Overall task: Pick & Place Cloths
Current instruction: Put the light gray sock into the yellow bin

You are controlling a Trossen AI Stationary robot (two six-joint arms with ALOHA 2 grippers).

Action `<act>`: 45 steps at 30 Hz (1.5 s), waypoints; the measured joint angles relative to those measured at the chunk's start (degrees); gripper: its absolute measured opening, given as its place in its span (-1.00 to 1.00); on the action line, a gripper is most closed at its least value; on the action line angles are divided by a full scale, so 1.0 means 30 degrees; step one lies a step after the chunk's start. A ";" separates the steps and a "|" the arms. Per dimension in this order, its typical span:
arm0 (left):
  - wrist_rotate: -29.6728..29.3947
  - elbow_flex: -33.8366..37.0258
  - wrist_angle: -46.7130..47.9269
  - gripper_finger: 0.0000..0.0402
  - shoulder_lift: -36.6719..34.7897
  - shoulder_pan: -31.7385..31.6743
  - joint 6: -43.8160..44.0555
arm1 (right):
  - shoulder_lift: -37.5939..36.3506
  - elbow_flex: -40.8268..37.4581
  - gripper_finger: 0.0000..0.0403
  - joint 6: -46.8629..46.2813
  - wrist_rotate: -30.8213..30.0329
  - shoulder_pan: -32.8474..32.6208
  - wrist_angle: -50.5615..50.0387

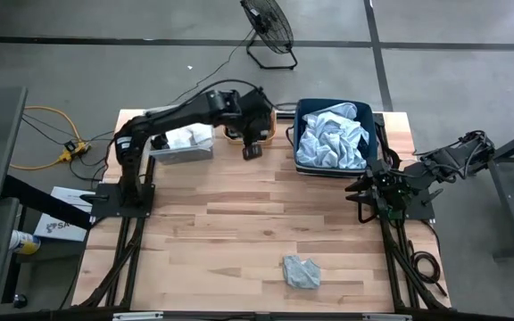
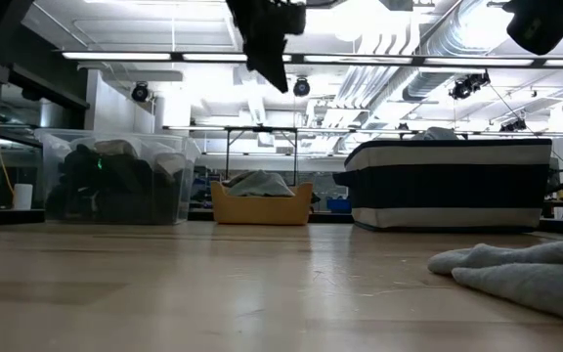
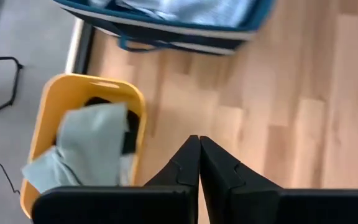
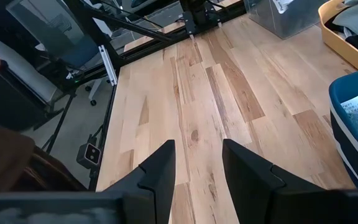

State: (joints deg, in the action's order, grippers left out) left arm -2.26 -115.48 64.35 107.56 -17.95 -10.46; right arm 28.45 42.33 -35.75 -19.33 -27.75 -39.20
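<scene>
Cloths [image 1: 331,138] heaped in navy bin [image 1: 375,120]; left gripper [image 3: 199,144] pinched together, empty; right gripper [image 4: 197,149] parted, empty

A small grey-green cloth [image 1: 302,272] lies crumpled at the near edge of the surface [image 1: 239,232]; pale blue cloths [image 1: 331,138] fill the far-right bin.

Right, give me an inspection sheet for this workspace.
Surface: wooden table, mostly bare.
Job's things: grey cloth near the front edge; pale blue cloths heaped in the navy bin; pale cloth in the orange bin; pale cloths in the clear bin.
Clutter: nothing seen.
Grippers: left tool shut, empty, above the table by the orange bin; right tool open, empty, at the right edge.
Cables: yellow cable on the floor.
Surroundings: fan behind the table.
</scene>
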 joint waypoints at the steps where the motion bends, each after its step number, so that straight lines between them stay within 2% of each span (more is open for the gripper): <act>1: 0.0000 0.0000 0.0363 -0.98 -0.0138 0.0232 0.0076 | 0.0002 0.0000 -0.38 0.0000 0.0000 0.0000 0.0000; 4: 0.0006 0.0146 0.1569 -0.99 -0.0686 0.0875 0.0432 | 0.0002 0.0000 -0.38 0.0000 0.0000 0.0000 0.0000; 7: 0.0397 0.1315 0.1246 -1.00 -0.1878 0.1645 0.0460 | 0.0006 0.0000 -0.38 0.0000 0.0000 0.0000 0.0000; 10: 0.0977 0.3279 0.0068 -1.00 -0.3478 0.2462 0.0773 | 0.0003 0.0000 -0.38 0.0000 0.0000 0.0000 0.0000; 18: 0.0983 0.9869 -0.3875 -1.00 -0.8768 0.4842 0.3283 | 0.0006 0.0000 -0.38 0.0000 0.0000 0.0000 0.0000; 24: -0.0279 1.2748 -0.6404 -1.00 -1.2040 0.6784 0.5192 | 0.0001 0.0000 -0.38 0.0153 -0.0003 0.0000 0.0000; 28: -0.1363 1.3432 -0.6527 -1.00 -1.3250 0.7810 0.6170 | 0.0006 0.0000 -0.38 0.2097 -0.0007 0.0000 0.0000; 33: -0.1634 1.3719 -0.6361 -1.00 -1.3973 0.8795 0.7181 | 0.0006 0.0000 -0.38 0.3457 -0.0007 0.0000 0.0000; 39: -0.2078 1.3719 -0.6421 -1.00 -1.3971 0.9758 0.7583 | 0.0006 0.0000 -0.38 0.3512 -0.0074 0.0000 0.0155; 45: -0.2159 1.3719 -0.6424 -1.00 -1.3942 0.9740 0.7583 | 0.0106 0.0000 -0.38 0.3498 -0.0029 0.0000 0.1181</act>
State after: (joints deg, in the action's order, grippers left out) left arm -8.74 -74.32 45.07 65.73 11.27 12.29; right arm 28.77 42.33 -25.25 -19.42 -27.75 -35.66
